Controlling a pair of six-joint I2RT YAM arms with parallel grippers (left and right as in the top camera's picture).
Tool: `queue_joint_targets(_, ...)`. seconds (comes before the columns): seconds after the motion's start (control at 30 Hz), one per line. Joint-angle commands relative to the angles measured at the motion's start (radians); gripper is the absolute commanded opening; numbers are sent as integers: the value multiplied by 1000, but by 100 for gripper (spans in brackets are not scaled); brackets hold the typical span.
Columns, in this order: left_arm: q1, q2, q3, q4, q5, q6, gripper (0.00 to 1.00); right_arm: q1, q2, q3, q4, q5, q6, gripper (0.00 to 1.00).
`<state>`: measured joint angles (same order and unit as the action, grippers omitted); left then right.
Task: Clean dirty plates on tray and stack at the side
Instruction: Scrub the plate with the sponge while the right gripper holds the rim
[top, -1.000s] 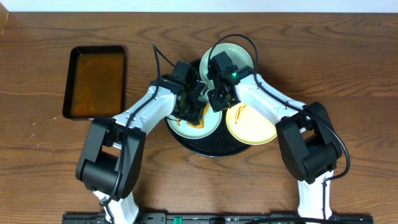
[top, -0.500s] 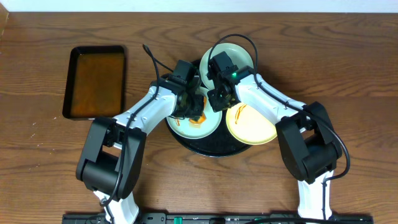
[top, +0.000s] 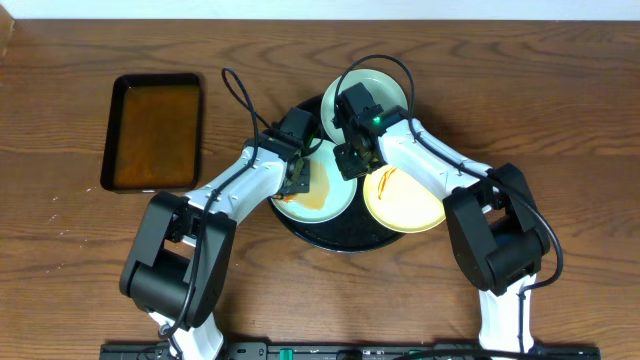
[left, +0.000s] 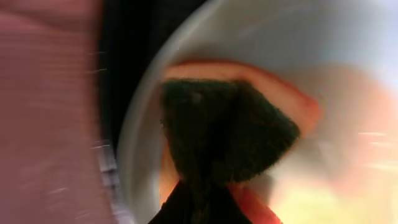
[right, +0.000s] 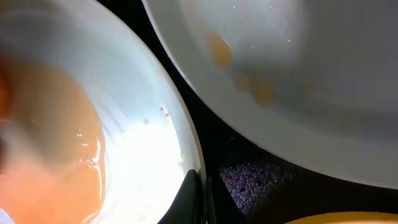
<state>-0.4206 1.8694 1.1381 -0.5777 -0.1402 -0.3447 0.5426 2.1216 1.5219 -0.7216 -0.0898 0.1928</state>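
The round black tray (top: 340, 236) holds three plates. The front-left pale blue-green plate (top: 332, 196) is smeared with orange. A second pale blue-green plate (top: 386, 88) sits at the rear, with brown spots in the right wrist view (right: 298, 74). The pale yellow plate (top: 408, 206) at the right has an orange streak. My left gripper (top: 298, 178) is shut on a dark green and orange sponge (left: 224, 124), which presses on the smeared plate (left: 348, 37) near its left rim. My right gripper (top: 347, 165) is shut on that plate's right rim (right: 137, 143), fingers (right: 202, 193) pinching the edge.
A small rectangular black tray of brown liquid (top: 155, 130) stands at the left on the wooden table (top: 560, 110). The speckled tray floor (right: 249, 180) shows between the plates. The two arms crowd close together over the tray.
My left gripper has slid the sponge leftward across the front-left plate toward its left rim. The orange streaks there are now a wider smear. The right gripper has stayed in place.
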Motion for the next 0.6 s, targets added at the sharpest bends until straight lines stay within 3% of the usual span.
queue_joint_targets(0.0, 16, -5, -18, -49, -167, -14, 8, 2, 9, -6, -4, 3, -14, 1)
queue_joint_targets(0.13, 13, -59, -16, -39, -95, -27, 8, 2, 9, -6, -4, 3, -14, 1)
queue_joint_targets(0.27, 3, -59, -27, 71, 243, -32, 8, 2, 9, -6, -3, 3, -14, 1)
queue_joint_targets(0.57, -37, -31, -77, 211, 250, -143, 8, 2, 9, -6, -5, 3, -14, 1)
